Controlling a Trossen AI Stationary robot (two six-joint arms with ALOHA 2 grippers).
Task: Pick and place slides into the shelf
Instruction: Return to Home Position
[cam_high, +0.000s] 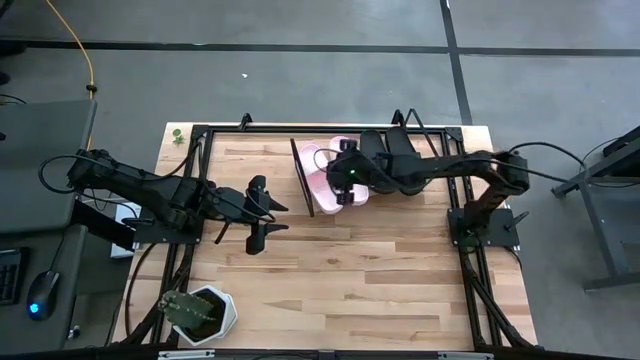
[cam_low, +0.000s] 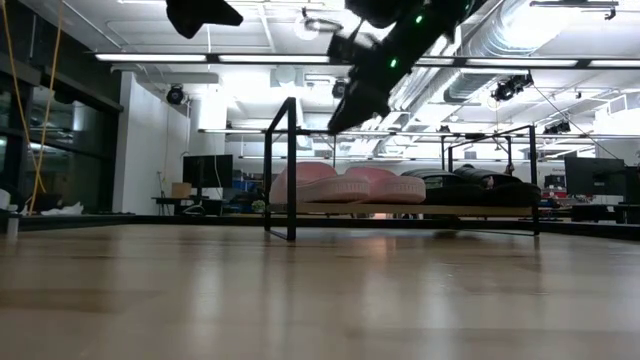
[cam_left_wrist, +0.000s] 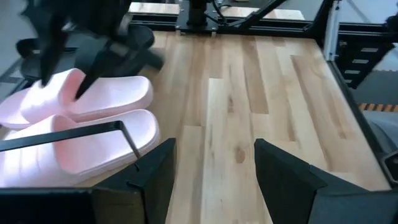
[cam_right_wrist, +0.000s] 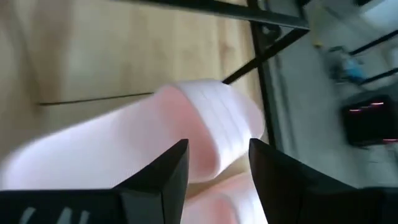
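High view: shelf (cam_high: 298, 172) at middle of far edge of table (cam_high: 400, 290). Pink slides (cam_high: 322, 200) on shelf's left end, right gripper (cam_high: 345, 190) directly over them. Left gripper (cam_high: 262, 213) toward left edge, apart from shelf. Broad bare wood toward near edge; plant pot (cam_high: 200, 312) at near-left corner.

Low view: pink slides left, black slides (cam_low: 470, 184) right on board; right gripper above pink pair, air gap between.

Left wrist view: left gripper half open, holding nothing.

Right wrist view: right gripper parted, gripping nothing, pink slide below.
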